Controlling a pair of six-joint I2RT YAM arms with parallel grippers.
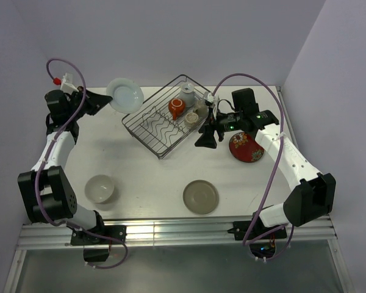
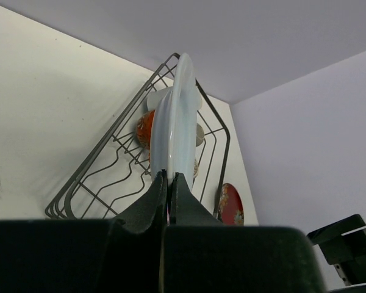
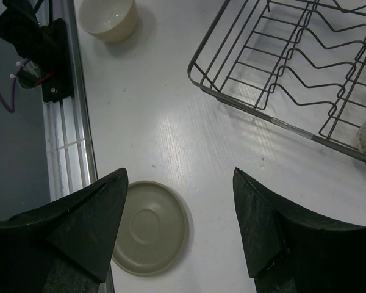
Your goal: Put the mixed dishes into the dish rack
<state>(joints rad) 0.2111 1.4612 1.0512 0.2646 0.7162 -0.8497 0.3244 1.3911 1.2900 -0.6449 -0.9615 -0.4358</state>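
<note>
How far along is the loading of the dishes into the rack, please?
Done: the orange-red mug and small cups sit in the dish rack. In hand: the left gripper grips the pale plate. Left: red floral plate, olive-grey plate and cream bowl on the table; right gripper is open.

I see the left gripper [image 1: 104, 101] holding the pale white plate [image 1: 124, 94] by its edge, just beside the dish rack [image 1: 155, 122]. The rack holds an orange-red mug [image 1: 177, 108], a grey cup [image 1: 187, 94] and a beige cup [image 1: 191, 118]. The right gripper [image 1: 207, 139] sits at the rack's right side. The red floral plate [image 1: 246, 147], olive-grey plate [image 1: 200, 196] and cream bowl [image 1: 100, 188] lie on the table [image 1: 146, 171].
</note>
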